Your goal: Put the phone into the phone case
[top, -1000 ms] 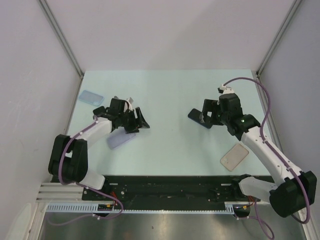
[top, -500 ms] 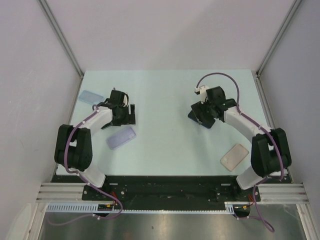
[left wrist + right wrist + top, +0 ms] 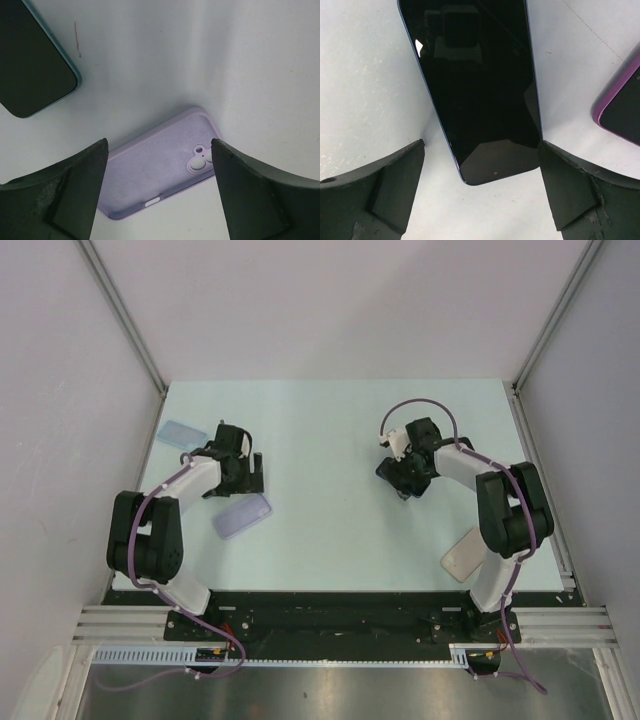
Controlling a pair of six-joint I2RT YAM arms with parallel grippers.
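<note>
Top external view hides most of the dark phone (image 3: 475,85) on the pale table (image 3: 330,430) under the right gripper (image 3: 481,145), whose jaws stand wide on either side of it. The left gripper (image 3: 159,142) hangs wide open over the lilac phone case (image 3: 160,165). A blue-rimmed phone (image 3: 30,65) and a purple-edged device (image 3: 622,112) are cut off at the frame edges.

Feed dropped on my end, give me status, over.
Both claws open, empty. Left claw facing lilac case; right claw astride dark phone, not yet cased. Purple-edged phone beside it.
</note>
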